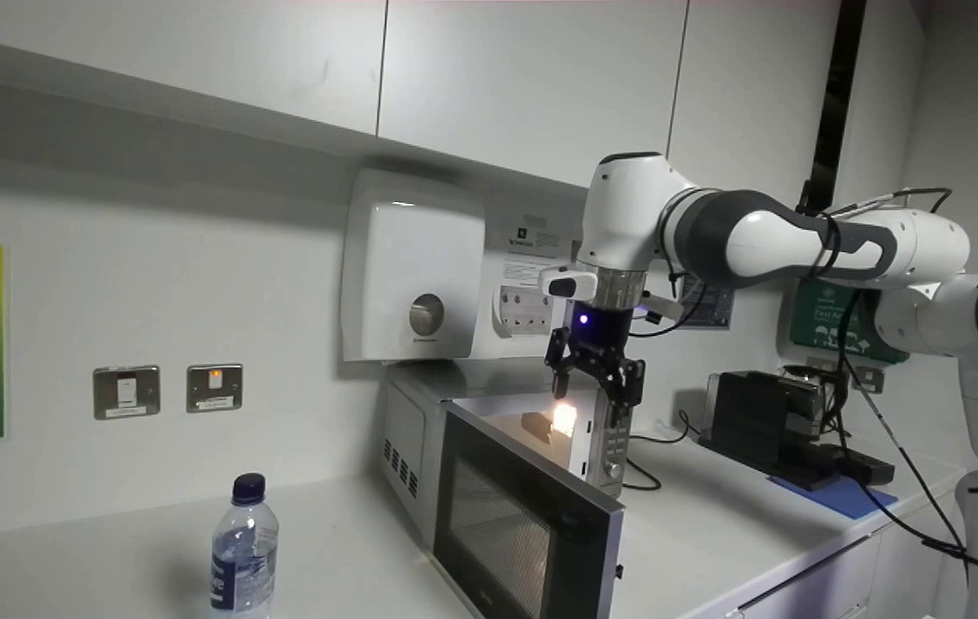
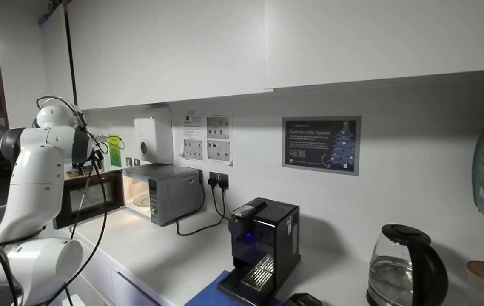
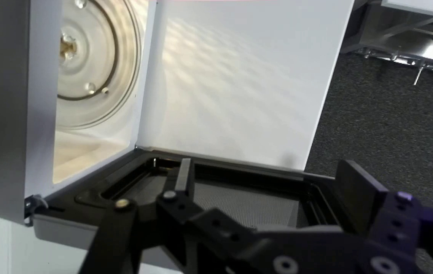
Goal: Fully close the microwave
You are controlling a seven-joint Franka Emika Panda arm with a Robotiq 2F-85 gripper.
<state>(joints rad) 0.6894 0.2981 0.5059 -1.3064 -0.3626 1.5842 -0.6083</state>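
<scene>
End effector [image 3: 267, 179], jaws parted, above open door [image 3: 247, 199] of lit microwave [image 2: 174, 192].

In exterior view, microwave door [image 1: 532, 524] cut by bottom edge; notice print [image 1: 527, 270] too small to read.

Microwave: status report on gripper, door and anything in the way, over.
Gripper open, holding nothing. Microwave lit inside, door wide open. Water bottle on door's outer side, seemingly outside its closing swing.
</scene>
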